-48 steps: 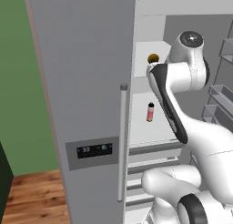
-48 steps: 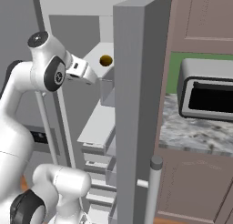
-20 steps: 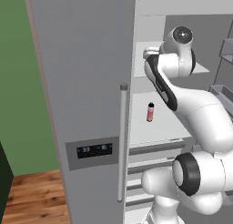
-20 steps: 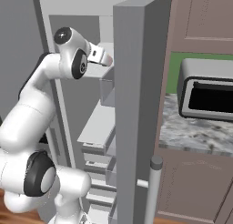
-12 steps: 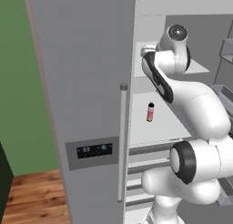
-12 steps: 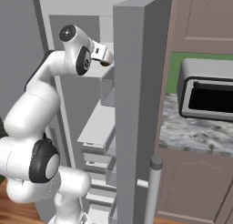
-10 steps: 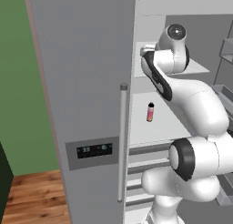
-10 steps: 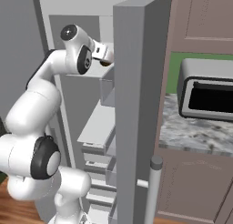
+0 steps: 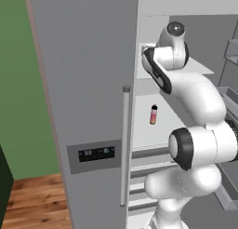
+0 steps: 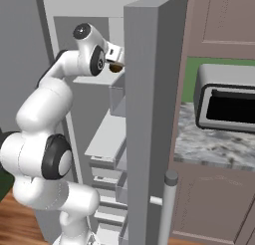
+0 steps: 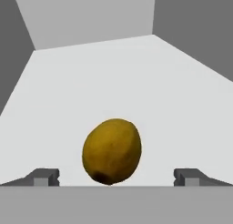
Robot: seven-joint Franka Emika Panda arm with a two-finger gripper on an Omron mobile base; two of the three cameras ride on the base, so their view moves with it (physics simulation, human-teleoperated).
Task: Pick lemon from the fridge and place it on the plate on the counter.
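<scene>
Straddling the lemon (image 11: 112, 151) at six o'clock, the claw (image 11: 116, 177) gapes wide (gripping nothing); closing off-centre could roll it away.

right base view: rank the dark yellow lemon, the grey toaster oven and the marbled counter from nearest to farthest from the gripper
1. Dark yellow-olive lemon, right at the gripper on the upper white fridge shelf.
2. Grey toaster oven, off to the right, beyond the open fridge door.
3. Grey-and-white marbled counter, lower right, below the oven.
</scene>
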